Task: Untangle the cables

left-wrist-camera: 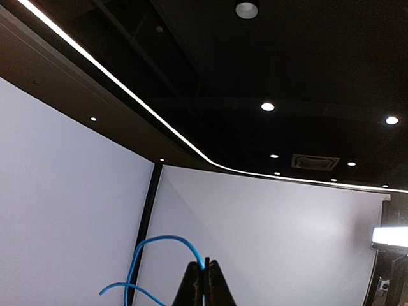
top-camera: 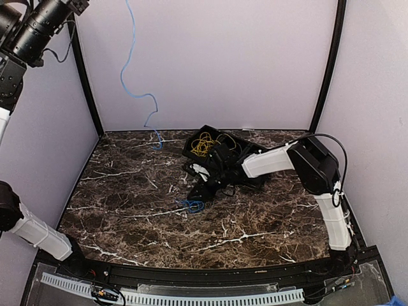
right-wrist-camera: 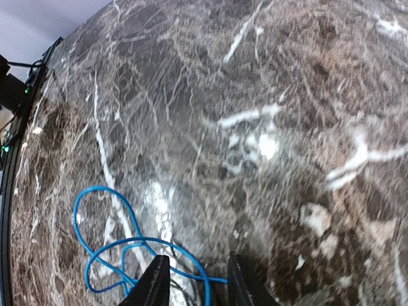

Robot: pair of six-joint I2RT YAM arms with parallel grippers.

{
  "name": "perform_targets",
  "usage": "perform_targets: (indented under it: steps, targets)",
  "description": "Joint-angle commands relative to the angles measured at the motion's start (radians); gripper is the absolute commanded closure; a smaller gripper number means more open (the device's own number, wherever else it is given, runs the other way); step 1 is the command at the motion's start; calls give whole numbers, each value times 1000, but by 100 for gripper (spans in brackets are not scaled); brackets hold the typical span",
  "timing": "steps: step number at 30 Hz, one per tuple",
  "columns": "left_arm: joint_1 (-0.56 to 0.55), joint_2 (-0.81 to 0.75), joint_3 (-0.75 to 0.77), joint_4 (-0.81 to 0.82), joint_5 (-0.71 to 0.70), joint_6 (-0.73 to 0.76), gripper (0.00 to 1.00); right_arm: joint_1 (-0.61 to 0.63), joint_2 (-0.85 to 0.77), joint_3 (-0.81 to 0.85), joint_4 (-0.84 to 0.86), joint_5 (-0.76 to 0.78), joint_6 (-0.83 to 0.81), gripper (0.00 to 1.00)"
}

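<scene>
Right wrist view: right gripper (right-wrist-camera: pixel 201 284), jaws spread, sits low over the table (right-wrist-camera: pixel 287 95); blue cable (right-wrist-camera: pixel 143 240) loops between them; left gripper (left-wrist-camera: pixel 204 264), raised high, pinches blue cable.

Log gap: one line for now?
left claw: shut on blue cable, raised | right claw: open, astride it on table | yellow cable: coiled, far side
</scene>
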Motion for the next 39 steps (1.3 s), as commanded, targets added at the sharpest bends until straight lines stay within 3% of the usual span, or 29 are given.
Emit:
perform_targets:
  steps: [1, 4, 11, 18, 21, 27, 31, 37, 39]
  targets:
    - [-3, -90, -200, 92, -46, -11, 100, -11, -158, -82, -84, -22, -106, 63]
    - [-3, -159, -429, 184, -57, -41, 100, -28, -308, -147, -128, -38, -180, 54]
    - [-3, -205, -739, 312, -29, -99, 100, -52, -562, -212, -255, -82, -303, 37]
    - [-2, -164, -887, 411, 36, -172, 100, -56, -660, -112, -257, -62, -239, 26]
    - [-3, -152, -938, 449, 60, -190, 100, -57, -636, -46, -228, 33, -150, 23]
    - [-2, -140, -994, 506, 90, -236, 100, -58, -592, -10, -147, 120, -83, 23]
    - [-4, -135, -1005, 516, 112, -263, 100, -59, -567, 12, -137, 164, -58, 32]
    - [-5, -139, -1030, 523, 112, -277, 100, -54, -573, 36, -305, -59, -163, 35]
    - [-4, -142, -1036, 523, 110, -278, 100, -50, -588, 25, -370, -64, -207, 36]
